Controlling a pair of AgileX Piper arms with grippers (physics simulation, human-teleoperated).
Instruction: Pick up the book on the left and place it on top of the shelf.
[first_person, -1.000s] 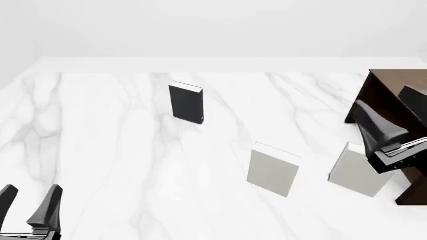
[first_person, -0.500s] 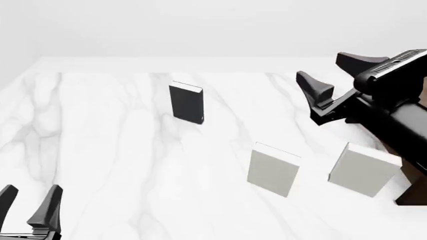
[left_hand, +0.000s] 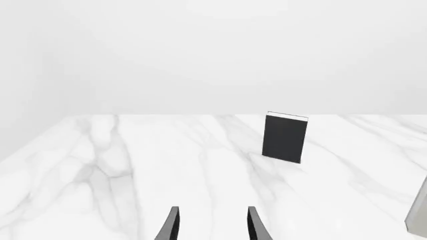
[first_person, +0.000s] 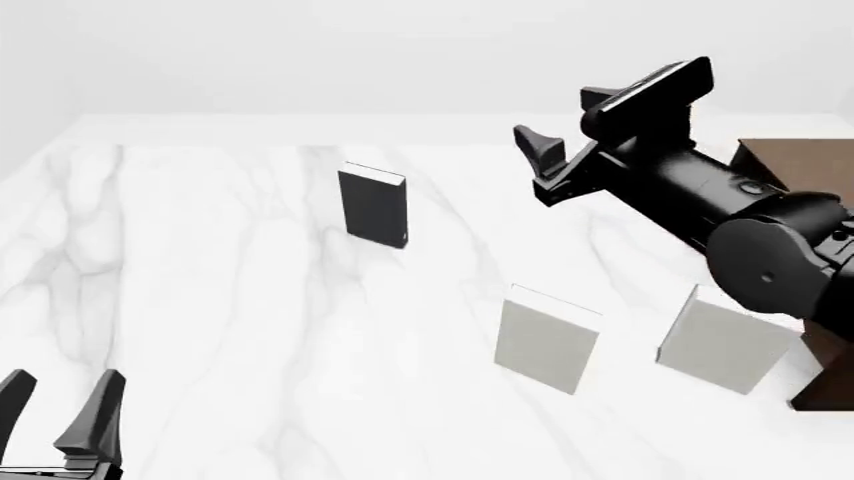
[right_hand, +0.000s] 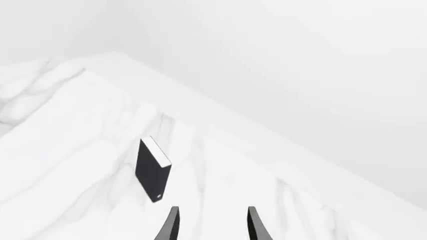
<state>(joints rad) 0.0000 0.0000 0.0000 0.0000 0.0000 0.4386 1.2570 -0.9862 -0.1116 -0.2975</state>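
Just left of table's centre: book (first_person: 372, 206) upright, untouched, well apart from shelf (first_person: 787, 165). Right gripper (first_person: 607, 125) raised, jaws spread, aimed at book. Left gripper (first_person: 60, 405) idle, jaws spread. Risk: a fingertip nudge topples the upright book before closure.

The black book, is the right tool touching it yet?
Apart. In the front view, the right tool is raised off to the side of the black book with bare table between them. The right wrist view shows its open fingers short of the book.
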